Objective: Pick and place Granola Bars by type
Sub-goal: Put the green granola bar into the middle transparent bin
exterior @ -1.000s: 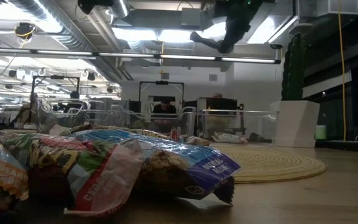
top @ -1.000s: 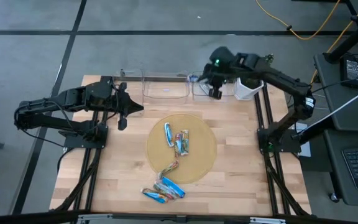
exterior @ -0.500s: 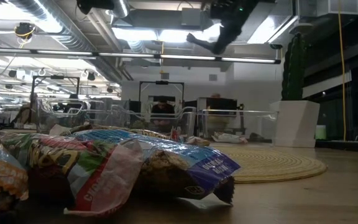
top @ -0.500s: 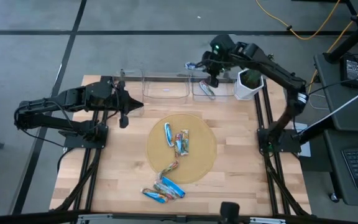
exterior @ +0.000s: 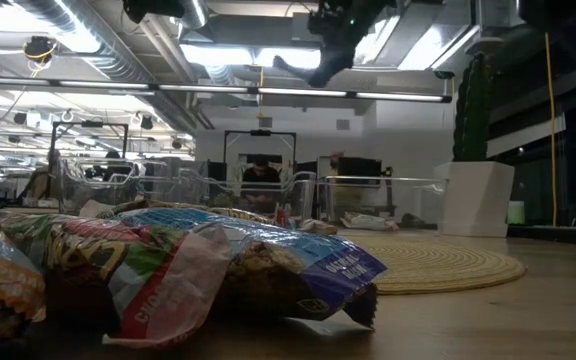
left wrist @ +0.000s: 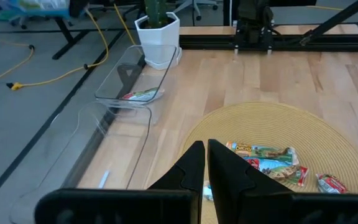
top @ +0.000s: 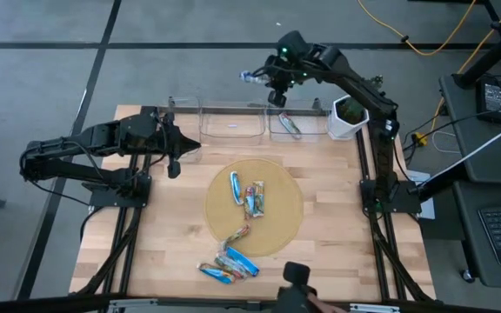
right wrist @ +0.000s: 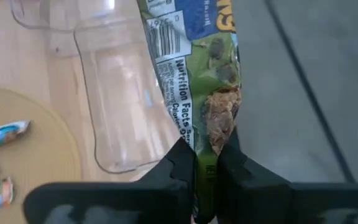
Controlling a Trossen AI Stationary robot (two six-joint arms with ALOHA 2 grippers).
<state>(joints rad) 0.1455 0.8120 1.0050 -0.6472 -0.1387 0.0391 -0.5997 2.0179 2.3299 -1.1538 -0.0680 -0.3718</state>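
Note:
My right gripper [top: 269, 85] is up beyond the table's far edge, near the three clear bins, shut on a granola bar [right wrist: 199, 68] with a green and blue wrapper. My left gripper [top: 174, 158] waits at the table's left, shut and holding nothing; its fingers [left wrist: 205, 167] point toward the mat. A blue bar [top: 235, 187] and multicoloured bars [top: 255, 199] lie flat on the round tan mat [top: 281, 217]. Several more bars [top: 229, 266] lie heaped near the front edge. One bar [top: 290, 125] lies in the right bin [top: 311, 130]. My right gripper pinches one end of the bar's wrapper [right wrist: 207, 153] between its two fingers. The fingers slant downward from the table's right. The bar runs on past the fingertips along their line, its free end [top: 250, 76] toward the left, lifted clear of table and bins.
The left and middle clear bins stand beside the right one along the far edge. A white pot with a plant [top: 346, 118] stands at the far right corner. The arms' dark frames [top: 381, 200] flank the wooden table. A dark object [top: 295, 278] shows at the near edge.
My right gripper has carried the bar from over the right bin toward the far edge and the table's left, rising a little, and stays shut on it. A dark object has come in at the near edge.

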